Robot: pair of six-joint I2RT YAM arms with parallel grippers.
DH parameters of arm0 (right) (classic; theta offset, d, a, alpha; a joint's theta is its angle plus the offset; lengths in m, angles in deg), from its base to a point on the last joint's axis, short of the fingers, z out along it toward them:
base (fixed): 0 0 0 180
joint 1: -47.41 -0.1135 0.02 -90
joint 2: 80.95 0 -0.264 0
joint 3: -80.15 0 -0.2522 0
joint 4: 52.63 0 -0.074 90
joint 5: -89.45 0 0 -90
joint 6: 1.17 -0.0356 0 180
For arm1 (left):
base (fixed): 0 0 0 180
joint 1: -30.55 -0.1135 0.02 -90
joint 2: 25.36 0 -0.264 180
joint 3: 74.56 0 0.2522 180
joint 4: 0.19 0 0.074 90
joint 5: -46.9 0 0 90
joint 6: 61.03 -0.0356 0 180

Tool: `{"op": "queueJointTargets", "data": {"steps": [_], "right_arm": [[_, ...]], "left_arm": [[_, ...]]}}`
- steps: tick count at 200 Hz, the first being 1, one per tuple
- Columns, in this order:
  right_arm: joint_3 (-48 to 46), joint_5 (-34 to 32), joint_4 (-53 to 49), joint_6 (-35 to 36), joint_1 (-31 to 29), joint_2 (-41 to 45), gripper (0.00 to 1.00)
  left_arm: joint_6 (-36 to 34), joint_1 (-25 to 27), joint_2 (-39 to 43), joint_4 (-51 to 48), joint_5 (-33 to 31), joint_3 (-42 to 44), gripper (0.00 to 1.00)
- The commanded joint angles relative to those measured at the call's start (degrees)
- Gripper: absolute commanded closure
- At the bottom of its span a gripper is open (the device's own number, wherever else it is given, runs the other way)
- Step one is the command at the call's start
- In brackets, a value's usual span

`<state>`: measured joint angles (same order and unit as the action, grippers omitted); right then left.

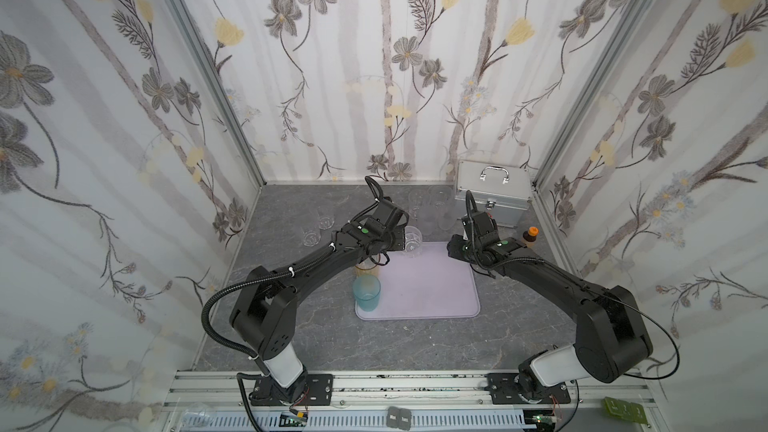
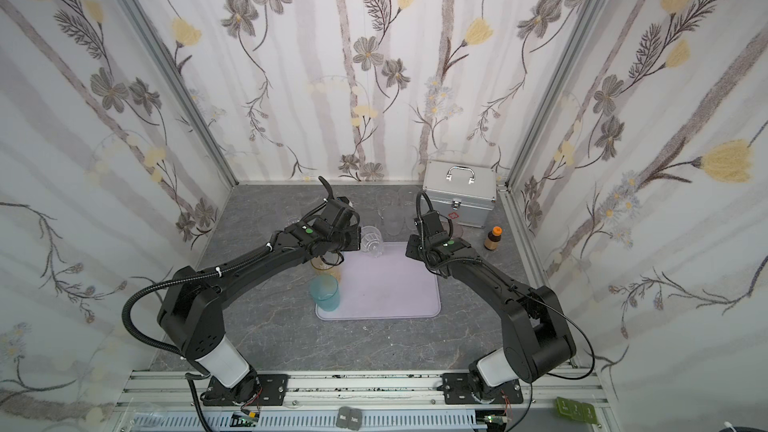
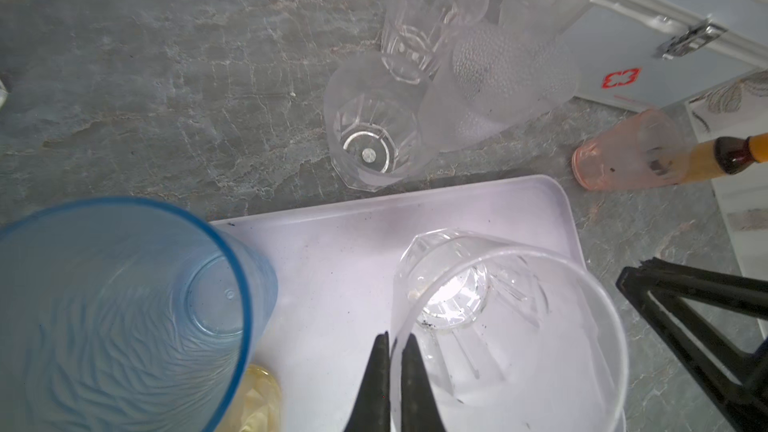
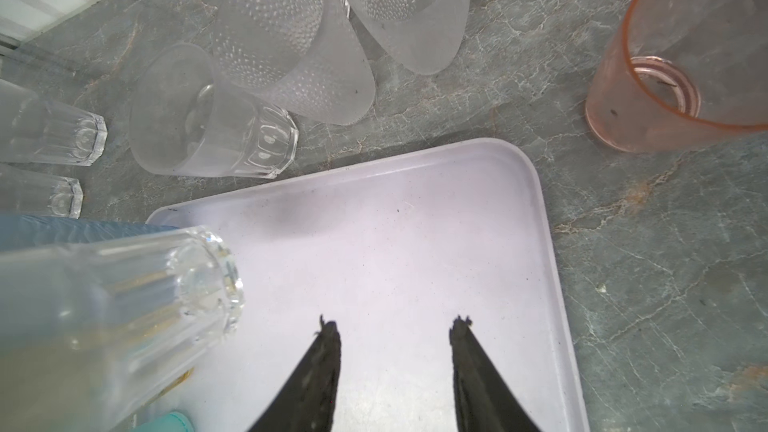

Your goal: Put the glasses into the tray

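Left gripper [image 3: 397, 338] is clamped on the rim wall of a clear glass [image 3: 511, 326], one finger inside and one outside, over a far corner of the tray [image 3: 332, 251]. The glass seems to hang tilted. Stiff, slick and light, it could pivot in so thin a pinch. Right gripper [image 4: 395, 322] hangs agape, empty.

The pale purple tray [image 1: 432, 284] lies flat; a teal glass [image 1: 366, 292] stands in its near left corner, a yellow glass [image 1: 364, 272] just behind it, and a blue glass [image 1: 412, 241] at the far left corner. A pink glass [image 4: 665, 89], frosted bumpy glasses [image 4: 291, 35] and more clear glasses [image 4: 208, 118] stand off the tray, past its far edge.
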<state>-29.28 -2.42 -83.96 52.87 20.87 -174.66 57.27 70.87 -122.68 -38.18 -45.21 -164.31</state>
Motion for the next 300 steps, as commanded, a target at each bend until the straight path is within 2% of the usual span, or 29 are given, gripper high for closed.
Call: {"op": "queueJointTargets", "data": {"steps": [1,71,99,145,212,300], "right_arm": [[0.02,1.79,2.53,-0.43,-0.43,-0.07,0.56],[-0.73,6.24,3.73,-0.74,-1.57,-0.85,0.58],[-0.28,10.79,5.30,-0.70,-1.99,-1.93,0.55],[1.25,14.11,6.40,-0.70,-3.22,-3.84,0.51],[3.30,11.73,4.70,0.20,-5.18,-5.35,0.49],[5.01,12.25,4.96,-0.24,-6.28,-8.96,0.49]], "left_arm": [[-1.97,0.53,-1.77,0.25,-0.41,-0.74,1.00],[-3.99,1.78,-7.15,-0.47,-1.52,-1.40,1.00],[-4.28,1.79,-8.54,-0.78,-0.85,-1.87,0.96],[-4.68,1.70,-7.81,-1.51,-1.48,-3.53,0.94],[-4.73,1.75,-7.34,-1.87,-1.68,-4.16,0.90],[-5.09,1.53,-7.33,-1.88,-1.32,-3.65,0.88]]}}
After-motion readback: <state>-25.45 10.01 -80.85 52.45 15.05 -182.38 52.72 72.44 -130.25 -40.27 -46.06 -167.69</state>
